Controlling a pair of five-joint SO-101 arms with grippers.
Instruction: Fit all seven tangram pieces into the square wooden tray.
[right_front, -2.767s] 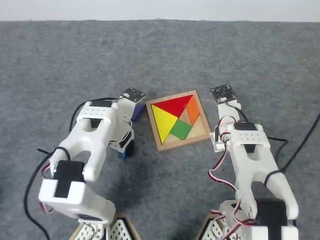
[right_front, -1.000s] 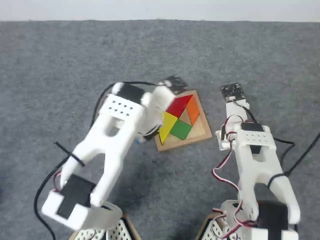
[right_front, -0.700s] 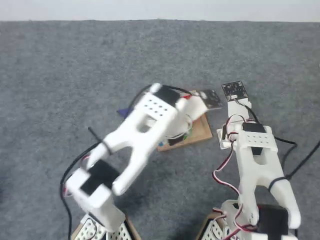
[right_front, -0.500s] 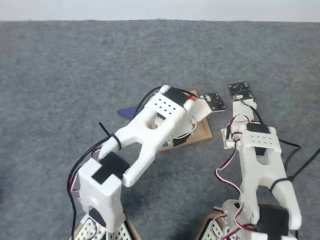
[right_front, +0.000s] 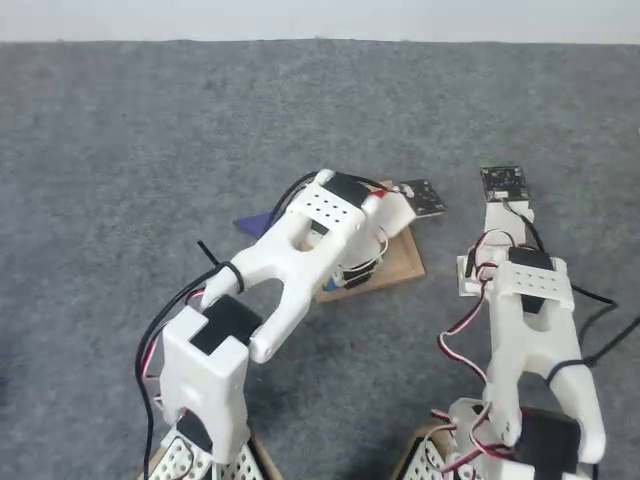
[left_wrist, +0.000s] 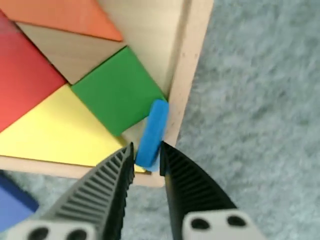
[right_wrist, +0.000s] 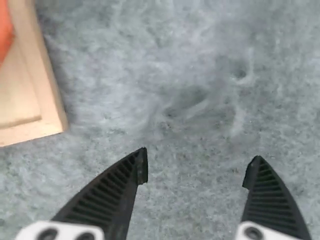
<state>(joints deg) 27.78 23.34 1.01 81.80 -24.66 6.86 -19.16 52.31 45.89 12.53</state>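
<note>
The square wooden tray (left_wrist: 186, 75) holds a red (left_wrist: 22, 75), a yellow (left_wrist: 55, 130), a green (left_wrist: 117, 92) and an orange piece (left_wrist: 65, 17). My left gripper (left_wrist: 146, 151) is shut on a small blue piece (left_wrist: 152, 130), held on edge at the tray's inner corner beside the green square. In the high view the left arm (right_front: 310, 240) covers most of the tray (right_front: 400, 262). A dark blue piece (right_front: 255, 224) lies on the carpet left of the tray. My right gripper (right_wrist: 199, 165) hangs open over bare carpet, just off the tray's corner (right_wrist: 35, 100).
Grey carpet (right_front: 150, 130) spreads all around the tray. The right arm (right_front: 525, 310) stands to the right of the tray. The arms' bases sit at the near edge.
The left arm has swung from the carpet left of the tray to over the tray, carrying the blue piece. The dark blue piece still lies partly covered. The right arm has shifted a little to the right.
</note>
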